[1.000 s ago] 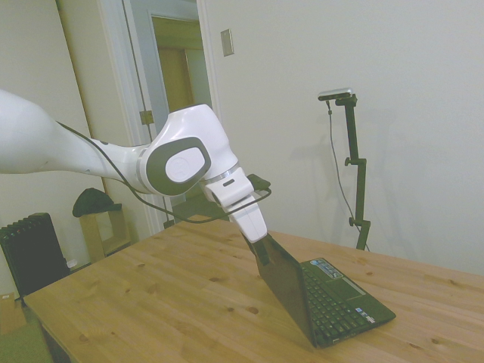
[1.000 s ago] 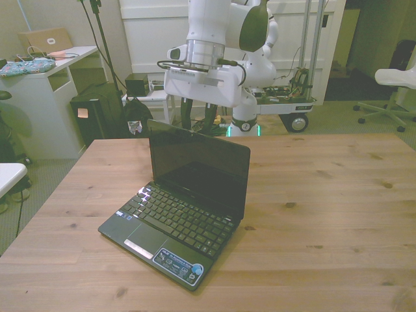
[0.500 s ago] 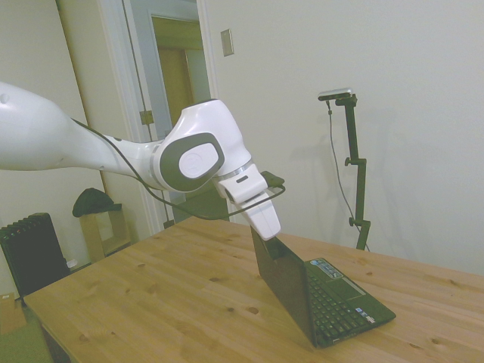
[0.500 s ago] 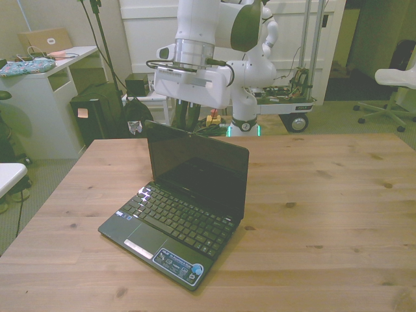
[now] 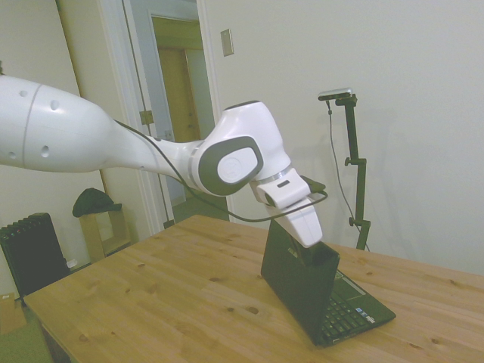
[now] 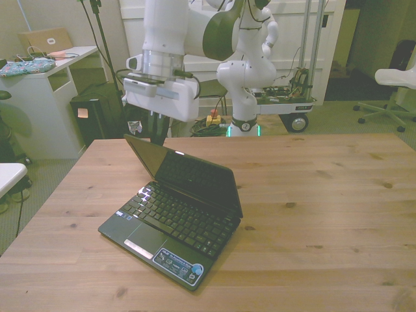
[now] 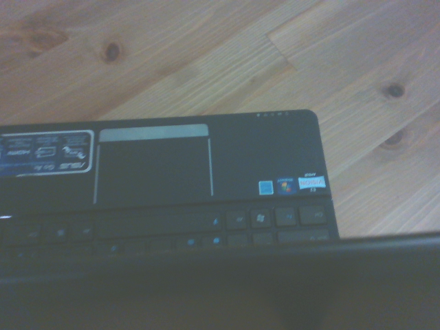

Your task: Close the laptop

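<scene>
One black laptop [image 6: 175,214] sits on the wooden bench [image 6: 325,208], its lid tilted forward over the keyboard. The pincer [image 6: 158,135] rests behind the lid's top edge; its finger spread cannot be told.

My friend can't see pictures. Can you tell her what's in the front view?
A black laptop sits half closed on a wooden table, its lid tipped over the keys. The white arm's gripper is right behind the lid's top edge.
</scene>
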You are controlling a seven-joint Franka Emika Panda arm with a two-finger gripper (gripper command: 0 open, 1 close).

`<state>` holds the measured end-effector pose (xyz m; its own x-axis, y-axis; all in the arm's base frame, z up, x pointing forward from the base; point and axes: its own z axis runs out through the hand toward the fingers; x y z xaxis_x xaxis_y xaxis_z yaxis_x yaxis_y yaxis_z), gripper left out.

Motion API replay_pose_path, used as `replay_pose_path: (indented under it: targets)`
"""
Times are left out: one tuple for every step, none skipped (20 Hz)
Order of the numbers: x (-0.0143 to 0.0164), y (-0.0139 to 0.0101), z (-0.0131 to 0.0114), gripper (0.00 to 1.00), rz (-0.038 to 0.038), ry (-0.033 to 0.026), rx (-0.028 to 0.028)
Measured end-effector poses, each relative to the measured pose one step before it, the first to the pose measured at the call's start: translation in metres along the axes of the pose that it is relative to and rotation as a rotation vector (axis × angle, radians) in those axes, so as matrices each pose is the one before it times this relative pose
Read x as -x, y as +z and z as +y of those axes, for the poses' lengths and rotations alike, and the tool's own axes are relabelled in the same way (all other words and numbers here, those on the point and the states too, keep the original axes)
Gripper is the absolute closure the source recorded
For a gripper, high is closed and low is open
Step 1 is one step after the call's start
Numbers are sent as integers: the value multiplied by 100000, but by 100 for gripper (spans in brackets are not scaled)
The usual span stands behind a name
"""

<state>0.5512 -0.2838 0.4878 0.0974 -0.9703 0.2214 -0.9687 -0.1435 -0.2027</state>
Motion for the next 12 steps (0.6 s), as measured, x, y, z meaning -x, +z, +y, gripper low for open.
replay_pose_path:
  targets:
    - [-690, 914, -153, 100, -226, -129, 403]
    - [-598, 959, -172, 100, -439, -64, 363]
    - [-629, 934, -160, 100, -239, 102, 306]
    - [-626, 912, -109, 100, 35, -162, 251]
    - [-572, 948, -79, 100, -213, 141, 162]
    - [-590, 987, -33, 100, -236, 48, 361]
    - [-541, 1014, -60, 100, -31, -292, 208]
    - [-446, 1119, -92, 100, -237, -8, 268]
    - [-427, 1080, -101, 100, -223, 27, 403]
    - [-351, 1064, -149, 100, -253, -222, 373]
    - [-208, 1048, -206, 100, -229, -291, 638]
    - [-120, 878, -239, 100, -349, -129, 465]
